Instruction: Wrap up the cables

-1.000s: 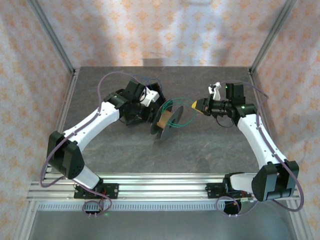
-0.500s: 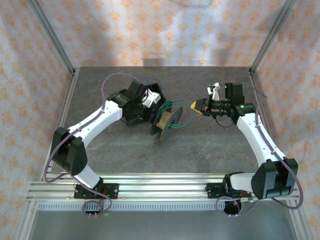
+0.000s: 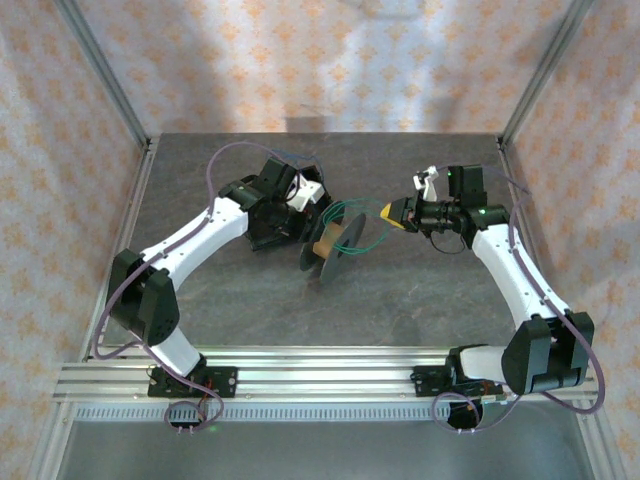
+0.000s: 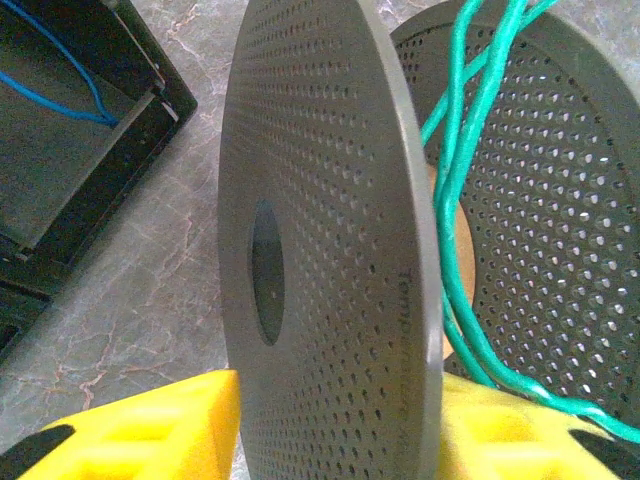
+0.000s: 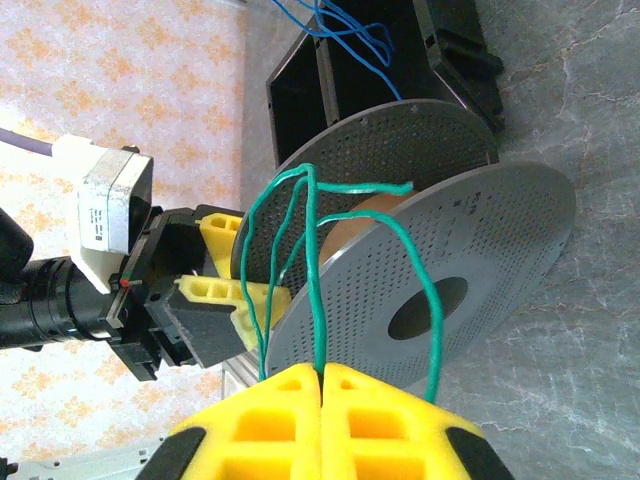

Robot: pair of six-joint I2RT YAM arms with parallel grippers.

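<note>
- The thin green cable (image 5: 316, 300) is looped loosely over the spool (image 5: 470, 260) and is pinched by the closed right pincer (image 5: 321, 400).
- The blue cable (image 5: 345, 22) is tangled behind the spool.
- A spool flange is straddled by the left pincer (image 4: 335, 420); whether it is clamped cannot be told.

Left arm (image 3: 200, 232): elbow swung rightward, away from the table's left edge. Left tool (image 4: 325, 440): jaws narrowed, yellow pads now either side of the spool's (image 4: 330, 200) near flange.
</note>
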